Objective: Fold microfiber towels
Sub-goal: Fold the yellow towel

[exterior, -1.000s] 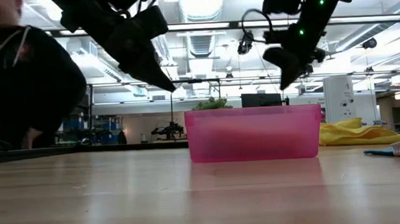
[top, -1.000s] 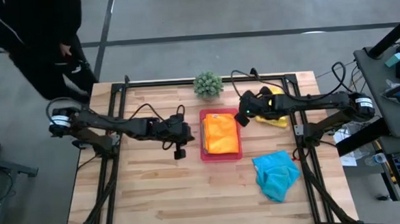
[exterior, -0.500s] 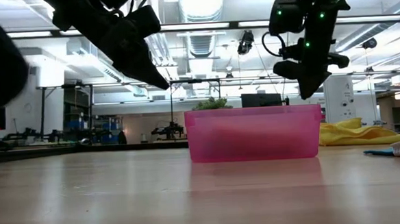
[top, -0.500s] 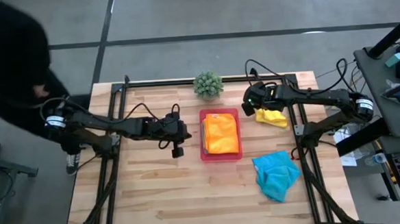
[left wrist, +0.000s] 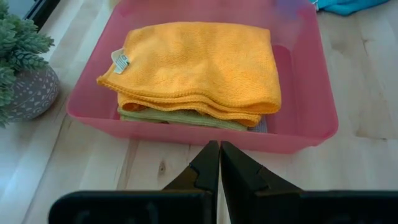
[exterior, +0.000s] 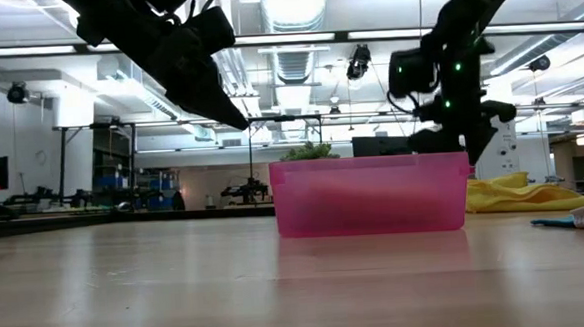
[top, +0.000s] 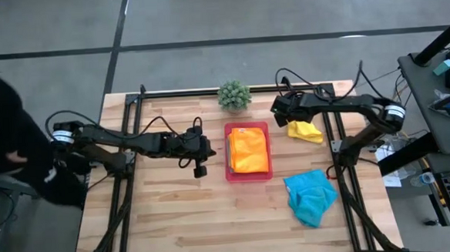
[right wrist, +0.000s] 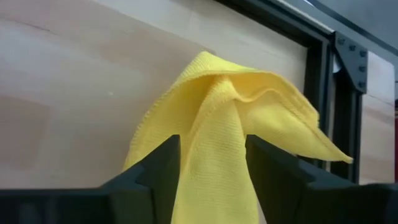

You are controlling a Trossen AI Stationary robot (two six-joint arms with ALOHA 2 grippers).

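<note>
A pale wooden table point(top: 175, 213) under bright workshop lights is where I am working, with a person in dark clothing point(top: 10, 153) at its left edge. In the middle sits the pink tray point(top: 229, 172), holding the folded orange towel point(top: 249, 149) on top of the lime green towel point(left wrist: 180, 116); a sliver of grey shows beneath them. The small potted plant point(top: 234, 95) stands just beyond the tray. My left gripper point(top: 199, 170) hovers just left of the tray with its fingers pressed together, holding nothing. My right gripper point(top: 280, 119) is at the far right, its fingers point(right wrist: 155, 168) parted on either side of the yellow towel point(top: 305, 130), which lies crumpled by the frame rail point(top: 327, 128). The turquoise blue towel point(top: 311, 195) lies bunched at the near right.
</note>
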